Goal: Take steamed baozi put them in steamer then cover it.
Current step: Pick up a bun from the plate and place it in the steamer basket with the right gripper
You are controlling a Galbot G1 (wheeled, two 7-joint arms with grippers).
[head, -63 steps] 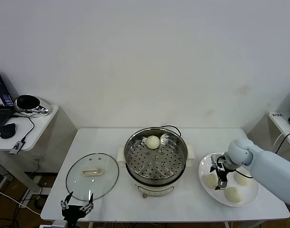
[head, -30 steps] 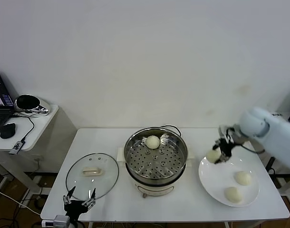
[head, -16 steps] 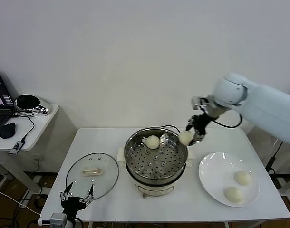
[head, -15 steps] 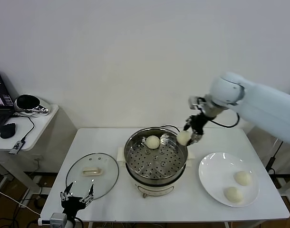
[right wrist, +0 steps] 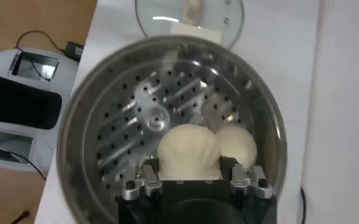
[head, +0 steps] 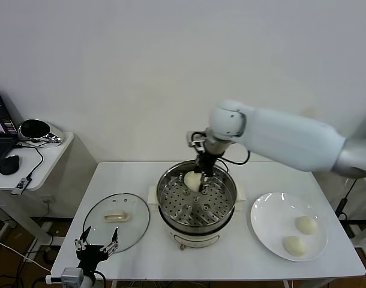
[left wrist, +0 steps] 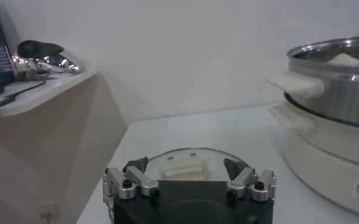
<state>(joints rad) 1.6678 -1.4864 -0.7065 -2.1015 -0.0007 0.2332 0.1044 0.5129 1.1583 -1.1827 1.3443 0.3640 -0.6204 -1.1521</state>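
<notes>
Right end effector reaches forward, fingers clamped; left end effector waits low, spread wide.

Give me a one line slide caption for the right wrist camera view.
Right pincer holds a baozi over the steamer tray, beside one bun already inside.

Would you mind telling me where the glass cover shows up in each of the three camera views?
Head view: the cover lies flat on the table, to the steamer's left.
Left wrist view: cover just beyond the left gripper.
Right wrist view: cover beyond the steamer.
Shared landmark: the steamer.
</notes>
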